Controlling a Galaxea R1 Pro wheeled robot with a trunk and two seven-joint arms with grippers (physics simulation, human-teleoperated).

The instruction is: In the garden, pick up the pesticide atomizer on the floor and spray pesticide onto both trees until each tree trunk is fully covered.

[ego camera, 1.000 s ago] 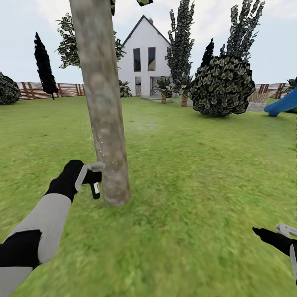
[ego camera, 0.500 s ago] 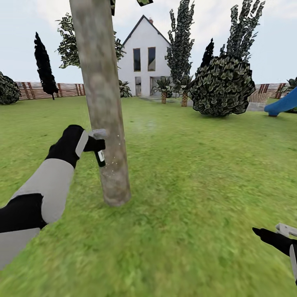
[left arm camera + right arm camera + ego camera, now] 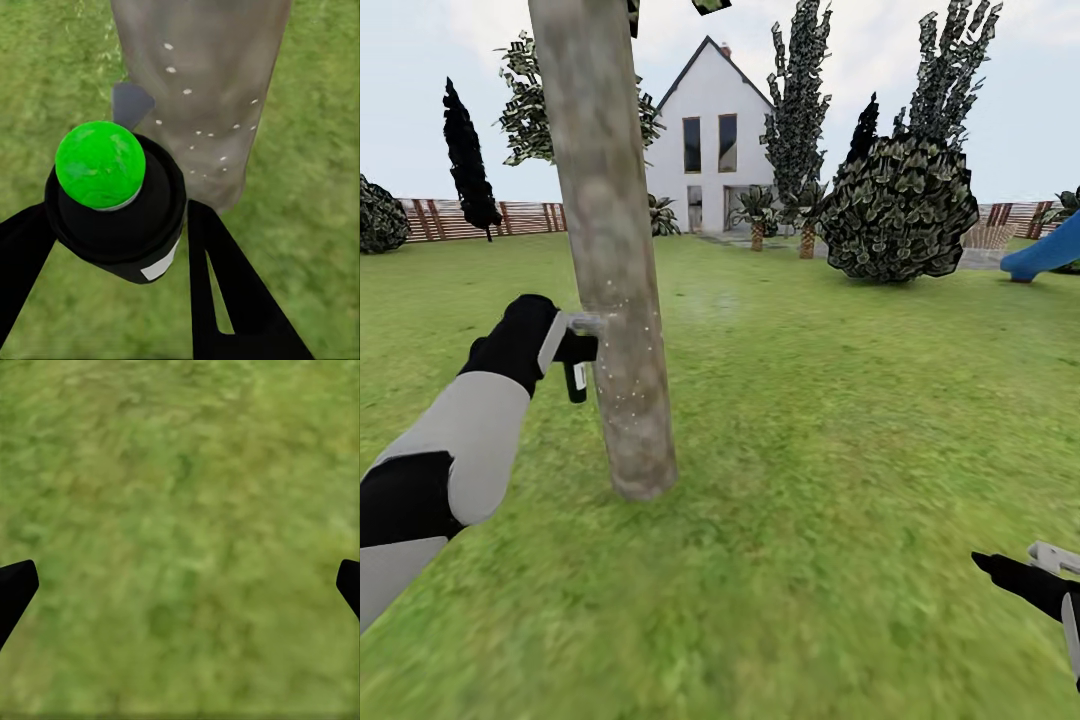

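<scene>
Pesticide atomizer, small black can with a pale label strip [image 3: 576, 378], is clamped in our left gripper [image 3: 586, 338] and hangs just beside the left side of the thick mottled grey-brown tree trunk [image 3: 610, 250], about a third of the way up from the grass to where the trunk leaves the head view. From the left wrist camera the atomizer [image 3: 120, 206] shows a bright green round cap on top (looks like a little ball) and sits squeezed between the two dark fingers [image 3: 225, 292], with the trunk [image 3: 202, 90] right in front of it. Fine white pesticide specks [image 3: 625, 375] are scattered over the bark next to the can, and we can see them in the wrist shot too [image 3: 187, 91]. Our right gripper [image 3: 1060, 590] is low at the right edge of the head view, well apart from the tree, hovering over the rough green grass floor [image 3: 810, 450]; its fingertips [image 3: 15, 589] sit far apart at the edges of the right wrist view with nothing but grass [image 3: 180, 532] between them, so it's spread wide. Behind the trunk there's the white gabled house [image 3: 710, 150], a brown slatted wooden fence [image 3: 450, 220] and a big round dark bush [image 3: 900, 205].
</scene>
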